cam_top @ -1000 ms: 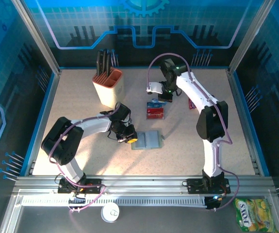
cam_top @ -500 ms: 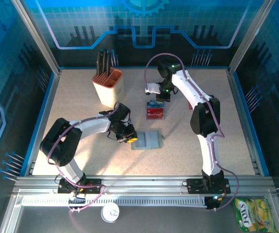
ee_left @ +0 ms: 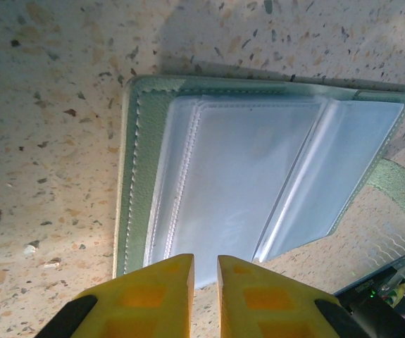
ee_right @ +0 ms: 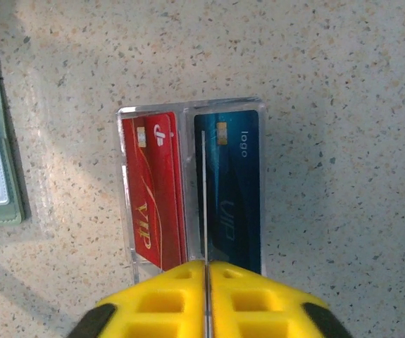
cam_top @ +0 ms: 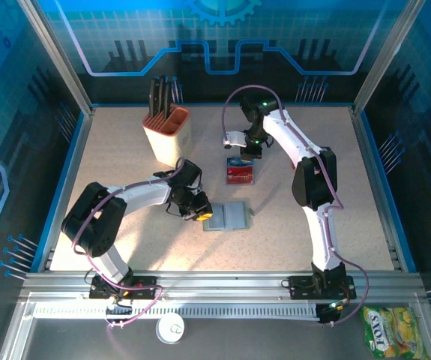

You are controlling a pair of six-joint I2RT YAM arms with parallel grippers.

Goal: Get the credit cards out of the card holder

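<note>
Though pressed to a hairline at the right tool (ee_right: 206, 266), cannot tell whether anything is pinched: only a thin pale line running out from between the yellow fingers (ee_right: 258, 296), clear edge or mere seam. Just beyond those tips, flat on the desk (ee_right: 329, 70), the credit cards (ee_right: 191, 186): red at the left, blue at the right, side by side, long sides running straight away from the tool. Tucked inside a clear sleeve (ee_right: 188, 107), lying apart from the card holder (cam_top: 228, 216) and far nearer the right arm than the left.

Across at the left tool (ee_left: 206, 262), set narrow and, by the look of it, not yet closed on the card holder's near edge. Spread open flat like a book, with clear pockets (ee_left: 237, 183) facing up and apparently bare.

Judged from this: holder emptied, cards not yet free of the sleeve. Next move likely turns on drawing them out lengthwise, along the line of the right tool.
</note>
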